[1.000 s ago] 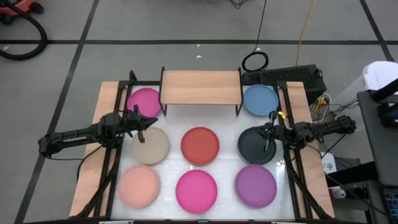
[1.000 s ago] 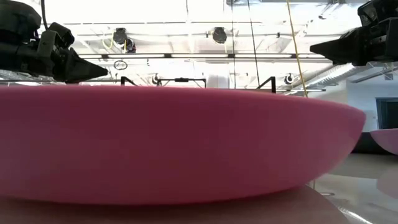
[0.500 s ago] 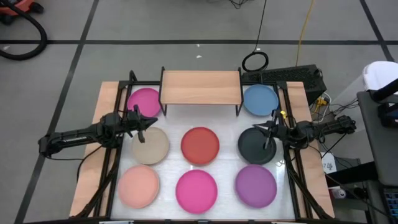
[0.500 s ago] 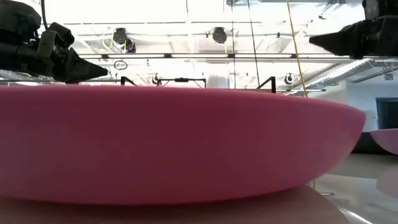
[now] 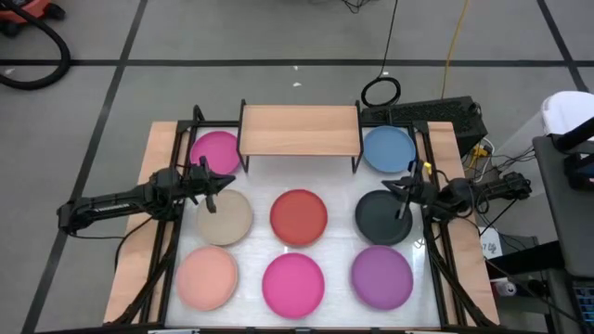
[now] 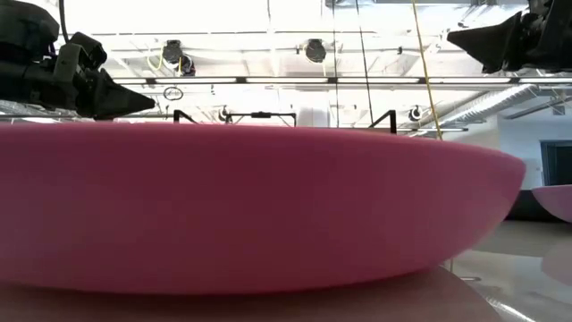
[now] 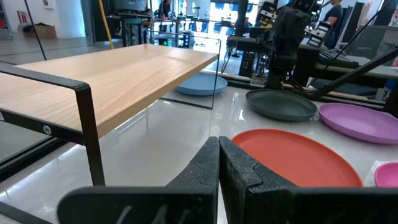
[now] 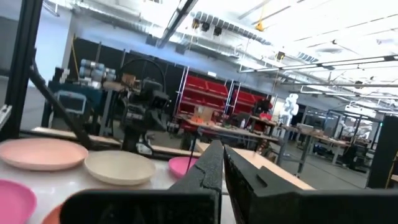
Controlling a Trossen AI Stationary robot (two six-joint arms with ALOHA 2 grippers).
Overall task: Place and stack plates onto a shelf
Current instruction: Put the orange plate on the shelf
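The shelf (image 5: 300,130) stands at the table's far edge with nothing on its board. Eight plates lie flat on the table: magenta (image 5: 216,151), blue (image 5: 388,148), beige (image 5: 224,217), red (image 5: 299,215), black (image 5: 380,218), peach (image 5: 207,277), a second magenta (image 5: 293,283) and purple (image 5: 381,276). My left gripper (image 5: 227,182) hovers shut over the beige plate's far edge, pointing right; its fingers (image 7: 217,163) are closed on nothing. My right gripper (image 5: 388,188) hovers shut over the black plate's far part, pointing left, raised high (image 6: 451,38).
A black cable ring (image 5: 380,91) lies on the floor behind the shelf. Black frame rails (image 5: 167,232) run along the table's left and right sides. White table surface (image 5: 278,176) shows between the shelf and the middle row of plates. The near magenta plate (image 6: 268,206) fills the low view.
My right gripper has risen steadily above the black plate, staying shut. The left gripper and all the plates have kept still.
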